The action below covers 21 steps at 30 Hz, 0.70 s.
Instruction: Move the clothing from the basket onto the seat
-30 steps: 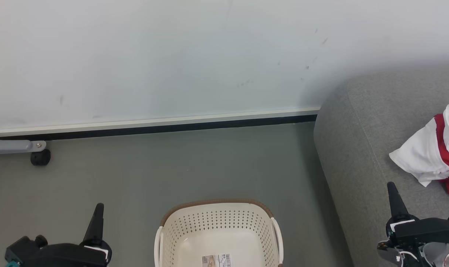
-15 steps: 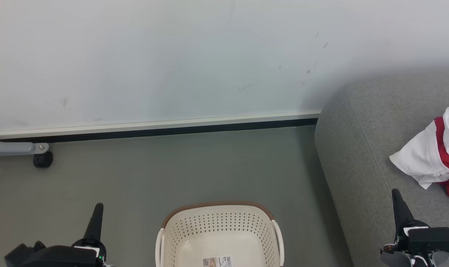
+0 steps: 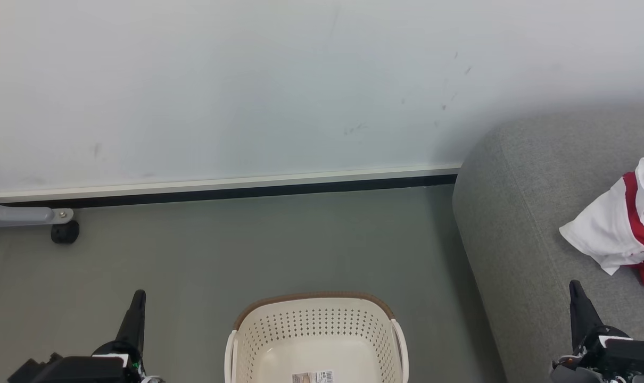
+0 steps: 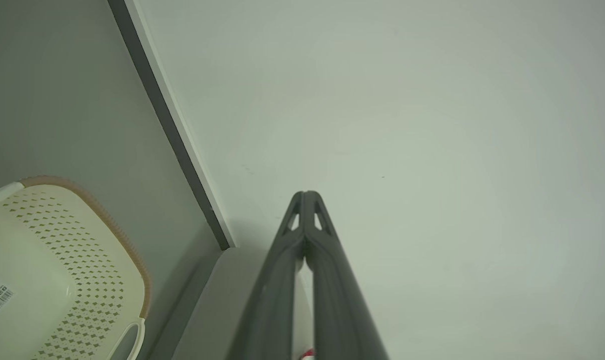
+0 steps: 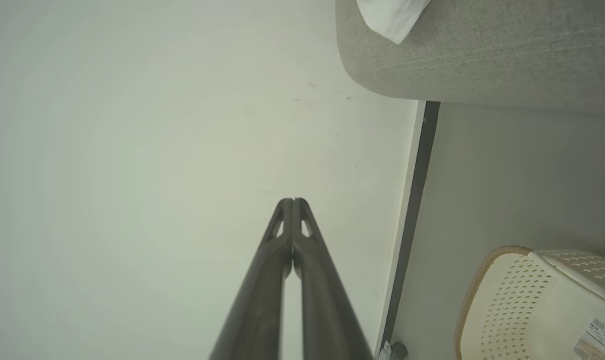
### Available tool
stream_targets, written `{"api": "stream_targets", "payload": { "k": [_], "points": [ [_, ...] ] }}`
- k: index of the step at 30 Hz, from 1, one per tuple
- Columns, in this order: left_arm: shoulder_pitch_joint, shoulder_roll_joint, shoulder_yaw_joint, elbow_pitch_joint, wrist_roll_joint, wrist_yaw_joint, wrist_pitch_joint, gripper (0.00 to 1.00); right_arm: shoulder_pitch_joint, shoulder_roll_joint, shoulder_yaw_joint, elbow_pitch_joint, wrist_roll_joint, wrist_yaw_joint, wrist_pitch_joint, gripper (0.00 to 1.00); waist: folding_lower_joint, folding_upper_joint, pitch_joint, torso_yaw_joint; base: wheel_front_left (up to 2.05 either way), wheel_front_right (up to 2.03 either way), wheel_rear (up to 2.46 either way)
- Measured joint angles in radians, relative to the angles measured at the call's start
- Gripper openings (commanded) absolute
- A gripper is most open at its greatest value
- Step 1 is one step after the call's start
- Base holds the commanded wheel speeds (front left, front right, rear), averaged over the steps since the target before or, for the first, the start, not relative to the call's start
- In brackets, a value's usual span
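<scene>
at six o'clock in the head view, the cream-white perforated plastic basket (image 3: 314,295) with a brown rim is sitting on the grey floor (image 3: 247,239). at seven and five o'clock, the left gripper (image 3: 138,298) and right gripper (image 3: 575,290) are pointing up, dark fingers pressing fully together and gripping nothing. farther off at three o'clock, the red-and-white thin clothing (image 3: 609,234) is lying crumpled on the grey upholstered seat (image 3: 513,202).

- One sticker (image 3: 312,377) lies on the basket (image 3: 314,319) floor: barcode on its right half, small brownish picture on its left.
- Its print is too small to read; no digits or brand are legible.
- No other readable text or signs.
</scene>
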Motion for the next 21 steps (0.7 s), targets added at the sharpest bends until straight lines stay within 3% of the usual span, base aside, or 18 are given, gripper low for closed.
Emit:
{"api": "stream_targets", "payload": {
  "k": [21],
  "points": [
    [-0.001,-0.002,0.002,0.002,-0.020,-0.007,0.004,0.00,0.001,0.002,-0.003,0.001,0.007,0.004,0.002,0.00,0.0000,0.0000,0.000,0.000,0.00,0.00,0.00]
  ]
}}
